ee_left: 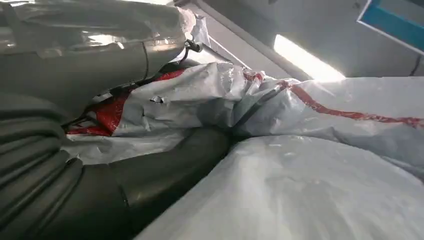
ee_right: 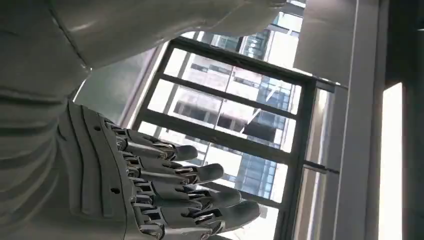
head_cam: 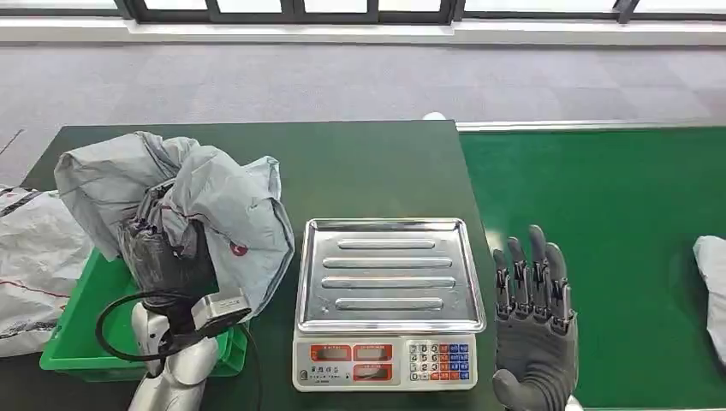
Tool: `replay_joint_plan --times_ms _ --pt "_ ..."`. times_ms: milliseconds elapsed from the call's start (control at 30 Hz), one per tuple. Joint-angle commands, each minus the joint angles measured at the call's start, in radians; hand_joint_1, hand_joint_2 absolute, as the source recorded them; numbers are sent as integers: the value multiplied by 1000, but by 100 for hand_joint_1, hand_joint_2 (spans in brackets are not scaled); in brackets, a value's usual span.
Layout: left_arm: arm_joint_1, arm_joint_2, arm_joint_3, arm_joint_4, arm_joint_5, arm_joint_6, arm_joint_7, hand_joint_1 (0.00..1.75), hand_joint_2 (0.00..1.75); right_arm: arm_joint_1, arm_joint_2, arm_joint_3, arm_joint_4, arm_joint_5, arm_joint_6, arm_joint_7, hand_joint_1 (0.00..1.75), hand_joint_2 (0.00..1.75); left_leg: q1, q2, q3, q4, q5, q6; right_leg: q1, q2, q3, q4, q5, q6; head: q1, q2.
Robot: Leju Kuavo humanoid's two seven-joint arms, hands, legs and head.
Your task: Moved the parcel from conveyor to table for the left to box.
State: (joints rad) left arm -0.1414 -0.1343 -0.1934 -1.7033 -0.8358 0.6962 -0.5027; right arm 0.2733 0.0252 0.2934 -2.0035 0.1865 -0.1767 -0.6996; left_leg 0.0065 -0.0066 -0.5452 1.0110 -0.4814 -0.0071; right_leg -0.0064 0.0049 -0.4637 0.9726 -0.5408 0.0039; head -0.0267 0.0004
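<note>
A crumpled grey plastic parcel (head_cam: 218, 201) with a small red mark hangs over the green box (head_cam: 81, 338) at the table's left. My left hand (head_cam: 163, 257) grips it from below, the bag draped over the dark fingers. In the left wrist view the thumb (ee_left: 165, 170) presses into the grey and red wrapping (ee_left: 310, 190). My right hand (head_cam: 535, 312) is raised at the conveyor's near left edge, palm flat and fingers straight, holding nothing. The right wrist view has those fingers (ee_right: 200, 192) spread against a window.
A steel-topped weighing scale (head_cam: 387, 295) stands on the dark green table (head_cam: 368, 167) between my hands. Another pale parcel (head_cam: 712, 287) lies on the green conveyor (head_cam: 616, 205) at the right edge. A white bag (head_cam: 30, 257) lies left of the box.
</note>
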Motion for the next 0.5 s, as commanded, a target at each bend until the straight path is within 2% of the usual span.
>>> replay_joint_plan --times_ms 33,133,500 --pt "-291 153 285 641 127 -51 108 175 175 -65 23 -31 93 -3 27 1 0 175 -1 0 3 -5 4 -1 -1 -1 1 -2 2 -1 0 0" --pt "-364 159 358 807 184 -66 68 175 175 -65 28 -30 90 5 21 1 0 175 -1 0 2 -6 7 -3 -1 0 -1 -2 4 -1 0 0" --pt "-325 137 391 808 169 -60 81 175 175 -70 20 -30 110 3 34 1 0 175 -1 2 -1 -5 7 -4 -1 1 -2 0 5 -3 0 0"
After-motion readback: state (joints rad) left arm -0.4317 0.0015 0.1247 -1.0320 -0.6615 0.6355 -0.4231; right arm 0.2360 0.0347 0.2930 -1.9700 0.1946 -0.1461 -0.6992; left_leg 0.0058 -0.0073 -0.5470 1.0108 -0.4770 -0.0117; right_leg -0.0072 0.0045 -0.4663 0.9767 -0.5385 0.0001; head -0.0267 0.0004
